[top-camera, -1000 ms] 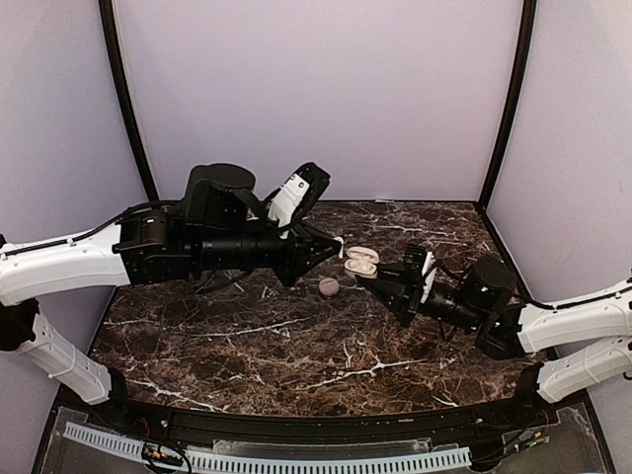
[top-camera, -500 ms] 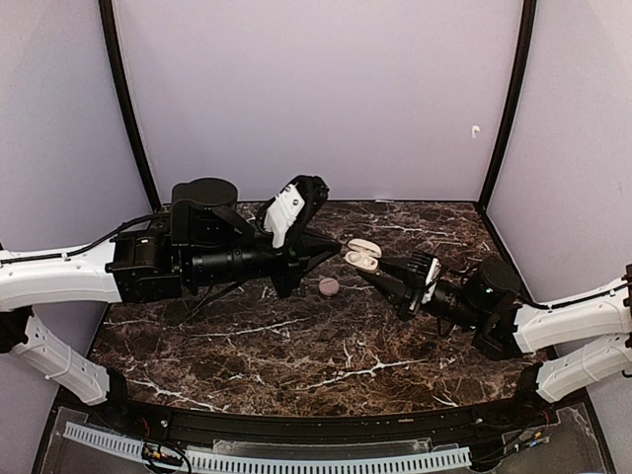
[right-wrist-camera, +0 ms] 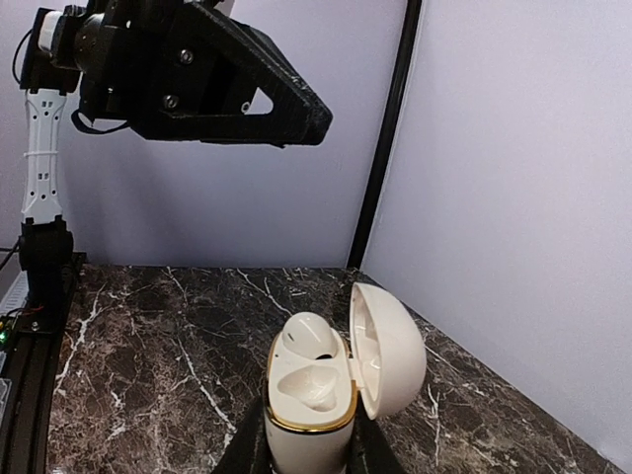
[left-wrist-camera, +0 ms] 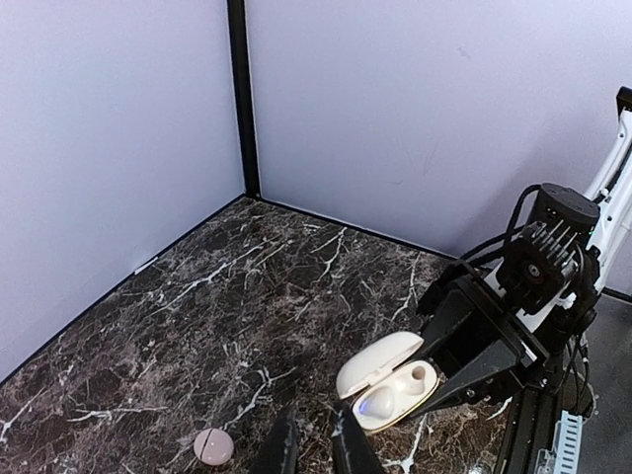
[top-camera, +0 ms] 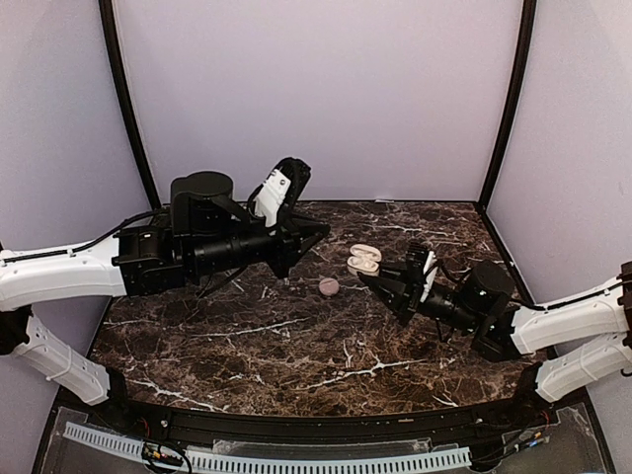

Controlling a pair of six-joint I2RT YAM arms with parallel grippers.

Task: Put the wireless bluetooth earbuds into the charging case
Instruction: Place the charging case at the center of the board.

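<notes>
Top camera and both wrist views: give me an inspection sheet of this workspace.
Surface: dark marble table with white veins.
Job's things: open white case, gripped at its base; one earbud seems seated, other slot unclear.
Clutter: small round pinkish object lying on the table.
Grippers: left gripper slightly open, nothing seen in it; right gripper shut on the case.
Cables: black cable along the left arm.
Surroundings: lilac walls, black corner posts.
</notes>
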